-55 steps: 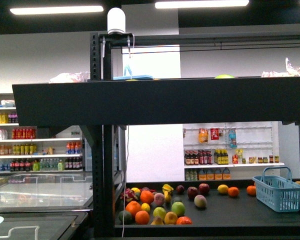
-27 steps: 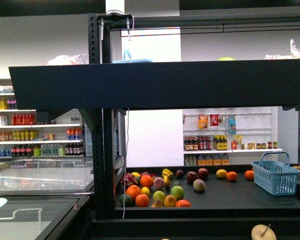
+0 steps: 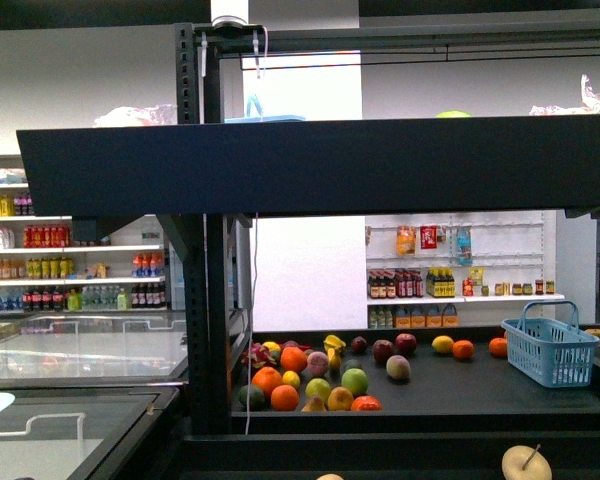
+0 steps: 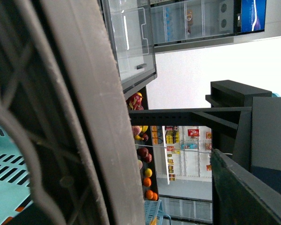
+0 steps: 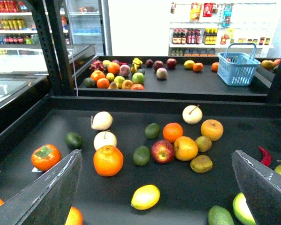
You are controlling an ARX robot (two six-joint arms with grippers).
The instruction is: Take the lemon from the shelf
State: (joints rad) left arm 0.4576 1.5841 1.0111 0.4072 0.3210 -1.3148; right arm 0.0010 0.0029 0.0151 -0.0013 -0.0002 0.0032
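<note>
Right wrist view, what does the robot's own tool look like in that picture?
The right tool shows only as two fingers: flat, wedge-shaped slabs in matte dark grey, with a faintly grainy surface and slightly paler edges. No cables, markings or arm links are in view.

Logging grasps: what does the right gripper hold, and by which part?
Nothing. The right gripper is open, its fingers wide apart and touching no fruit; the lemon lies free on the shelf.
</note>
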